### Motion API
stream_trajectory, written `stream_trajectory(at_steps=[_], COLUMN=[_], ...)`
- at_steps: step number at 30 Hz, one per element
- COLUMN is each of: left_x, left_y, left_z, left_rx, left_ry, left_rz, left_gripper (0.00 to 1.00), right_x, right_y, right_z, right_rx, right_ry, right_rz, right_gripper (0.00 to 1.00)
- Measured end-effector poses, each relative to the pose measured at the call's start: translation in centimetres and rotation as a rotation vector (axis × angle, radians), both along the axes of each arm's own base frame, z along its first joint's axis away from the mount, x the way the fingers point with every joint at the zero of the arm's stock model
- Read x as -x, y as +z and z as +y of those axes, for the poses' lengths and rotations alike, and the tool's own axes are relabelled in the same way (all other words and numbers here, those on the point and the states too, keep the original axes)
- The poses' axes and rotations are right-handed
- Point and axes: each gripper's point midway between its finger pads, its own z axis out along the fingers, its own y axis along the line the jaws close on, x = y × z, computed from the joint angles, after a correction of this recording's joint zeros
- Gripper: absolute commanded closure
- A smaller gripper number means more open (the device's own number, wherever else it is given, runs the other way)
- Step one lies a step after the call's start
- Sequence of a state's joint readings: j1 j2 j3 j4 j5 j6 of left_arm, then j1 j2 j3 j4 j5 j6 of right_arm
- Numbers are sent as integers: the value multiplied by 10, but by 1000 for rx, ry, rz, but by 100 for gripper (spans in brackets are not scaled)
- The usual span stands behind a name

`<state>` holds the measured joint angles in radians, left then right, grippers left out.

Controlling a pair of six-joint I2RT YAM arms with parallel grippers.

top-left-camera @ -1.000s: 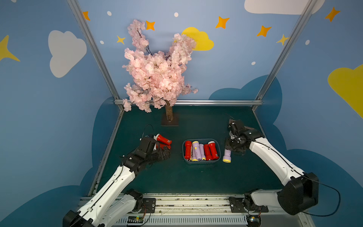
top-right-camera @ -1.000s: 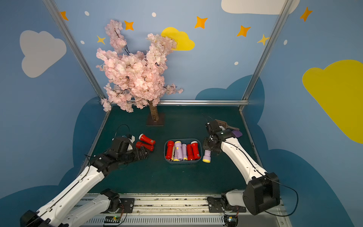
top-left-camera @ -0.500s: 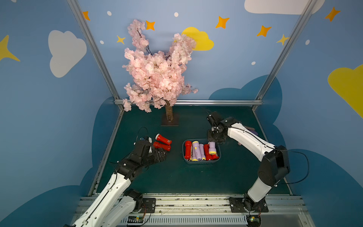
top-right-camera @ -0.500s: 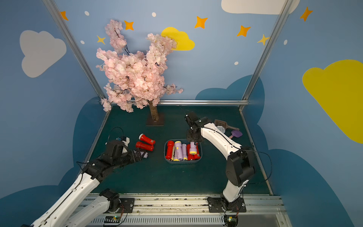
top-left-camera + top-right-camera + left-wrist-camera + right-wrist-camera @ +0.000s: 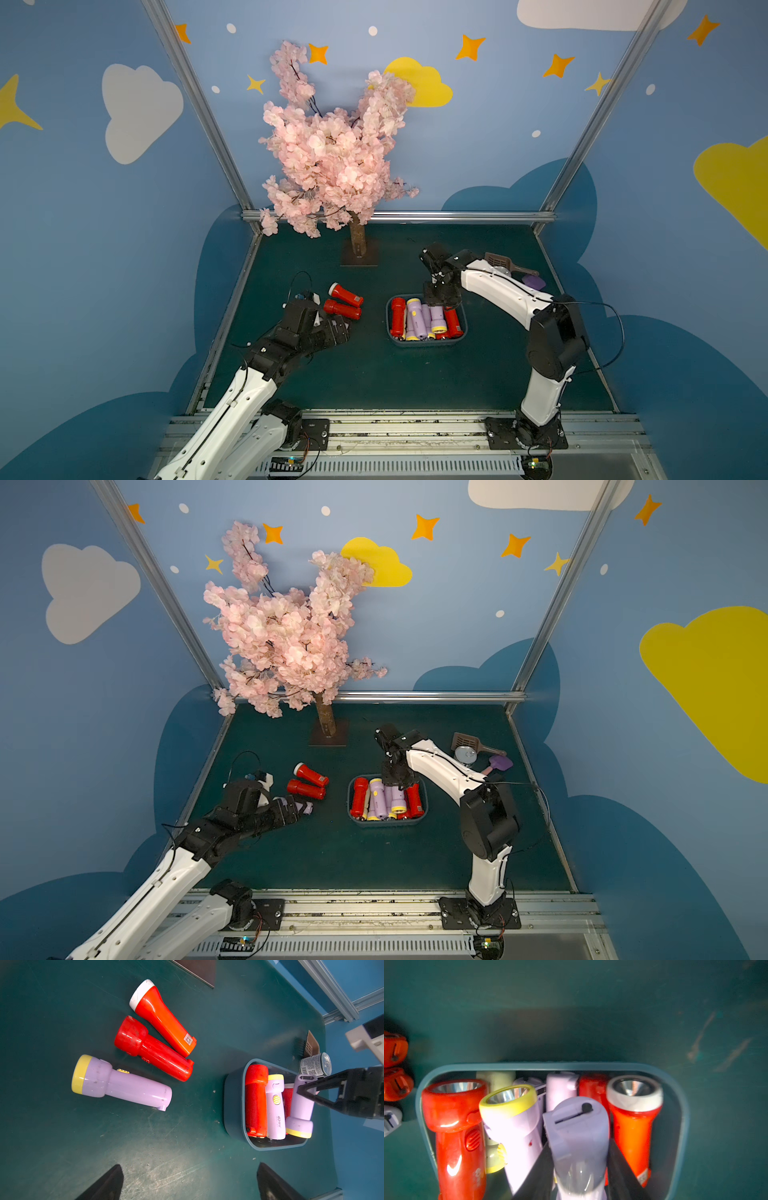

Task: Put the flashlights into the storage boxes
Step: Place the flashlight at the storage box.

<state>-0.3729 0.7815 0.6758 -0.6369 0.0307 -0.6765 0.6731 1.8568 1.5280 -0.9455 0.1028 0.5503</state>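
The lilac plastic flashlight [image 5: 575, 1122], clamped in the right gripper [image 5: 579, 1147], is over the packed flashlights [image 5: 454, 1118] in the blue-grey plastic tub [image 5: 550, 1065]. Best to release it low and level so it settles without rolling out. The left gripper [image 5: 189, 1165] gapes wide above a loose lilac flashlight [image 5: 124, 1084] on the green desk [image 5: 62, 1147].

QR sticker [image 5: 188, 1039] on white-rimmed red flashlight [image 5: 164, 1020]

The storage box [image 5: 428, 344] sits mid-tabletop [image 5: 374, 382], with flashlights [image 5: 415, 322] lying side by side in it. Three loose flashlights [image 5: 153, 1051] lie on the tabletop to its left. A tree [image 5: 357, 245] stands behind the box. A scoop [image 5: 496, 259] and a can [image 5: 465, 754] sit behind it, to the right.
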Motion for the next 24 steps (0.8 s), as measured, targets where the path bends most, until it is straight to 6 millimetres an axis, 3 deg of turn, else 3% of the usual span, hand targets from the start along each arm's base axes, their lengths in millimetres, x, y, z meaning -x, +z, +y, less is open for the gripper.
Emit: stream_trajectory(at_steps=[8, 24], left_x=[0, 7], left_y=[0, 6], left_z=[0, 2], left_rx=[2, 10], left_ry=[-2, 1], left_rz=[2, -16], left_gripper=[1, 1], right_x=[11, 11], right_y=[-14, -27], right_z=[15, 26], right_rx=[-6, -34], right_ry=[23, -18], right_rz=[44, 98], right_gripper=[64, 64])
